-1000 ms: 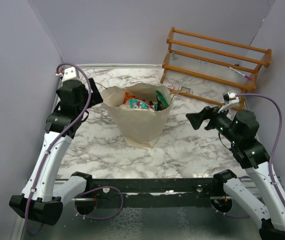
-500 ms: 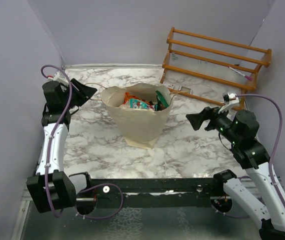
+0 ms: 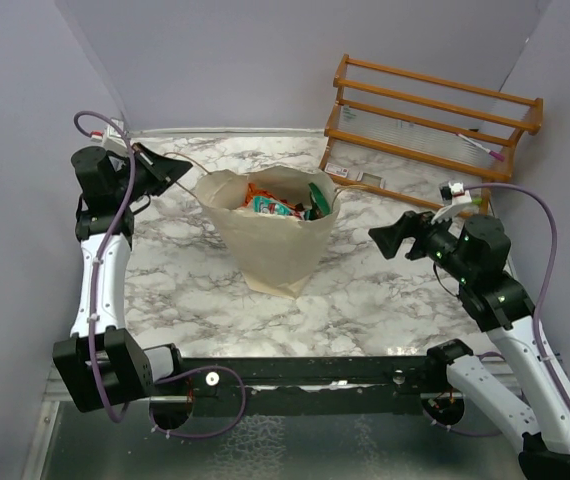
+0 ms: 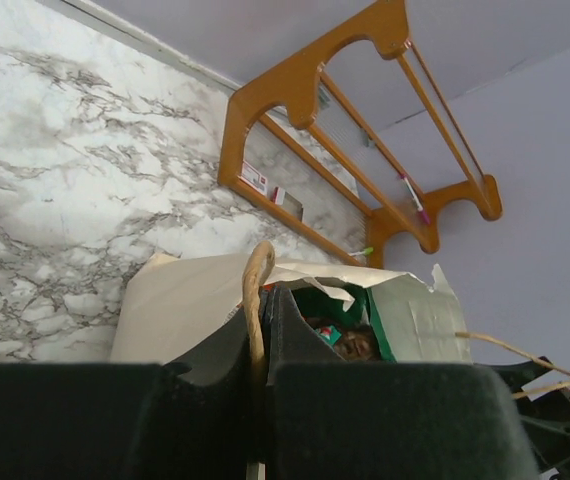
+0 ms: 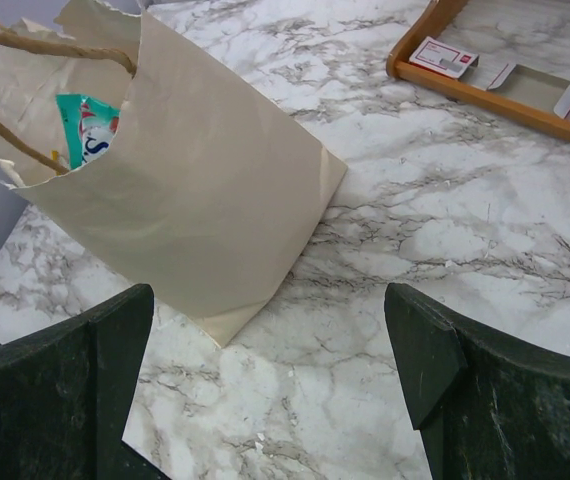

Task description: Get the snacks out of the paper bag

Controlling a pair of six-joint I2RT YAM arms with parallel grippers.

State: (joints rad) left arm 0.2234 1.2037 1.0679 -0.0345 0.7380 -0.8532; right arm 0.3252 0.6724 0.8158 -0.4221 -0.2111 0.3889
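The cream paper bag (image 3: 270, 245) stands mid-table, its mouth pulled toward the left. Snacks (image 3: 283, 203), colourful foil packets, fill its top. My left gripper (image 3: 179, 172) is at the bag's left rim, shut on the brown cord handle (image 4: 256, 290), which runs up between its closed jaws. Behind that handle the left wrist view shows the bag (image 4: 180, 300) and green packets (image 4: 343, 322) inside. My right gripper (image 3: 383, 238) hovers right of the bag, open and empty. Its wrist view looks down on the bag (image 5: 205, 190), a teal packet (image 5: 87, 128) at its mouth, and marble between the jaws (image 5: 265, 330).
An orange wooden rack (image 3: 435, 110) stands at the back right against the wall, with small cards at its base (image 5: 445, 57). Purple walls close in the left, back and right sides. The marble table (image 3: 365, 300) lies bare round the bag.
My left gripper has closed on the bag's cord handle and drawn back to the left, stretching the bag's mouth that way. The right arm has barely moved.
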